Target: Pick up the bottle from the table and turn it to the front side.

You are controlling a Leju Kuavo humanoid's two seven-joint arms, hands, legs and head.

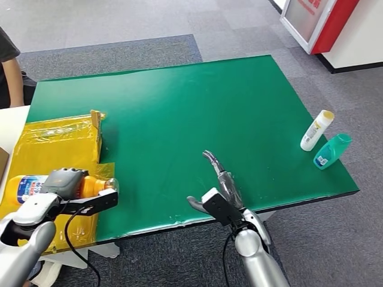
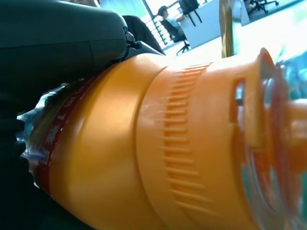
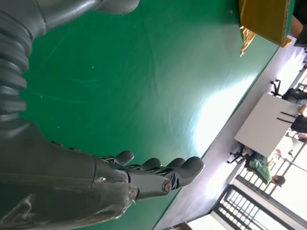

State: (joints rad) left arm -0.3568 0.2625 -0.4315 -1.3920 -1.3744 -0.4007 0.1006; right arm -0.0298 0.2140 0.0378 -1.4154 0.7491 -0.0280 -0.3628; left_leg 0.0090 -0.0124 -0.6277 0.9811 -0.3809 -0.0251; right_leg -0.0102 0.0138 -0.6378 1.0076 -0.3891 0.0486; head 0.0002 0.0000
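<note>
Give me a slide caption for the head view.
Left hand holds orange bottle over yellow box; right hand open.

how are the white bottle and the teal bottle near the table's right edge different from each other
The white bottle is slim and opaque with a yellow cap; the teal bottle is wider, translucent and one colour throughout. The white bottle stands farther from the robot, the teal bottle nearer the table corner. Both stand upright, unheld.
</note>
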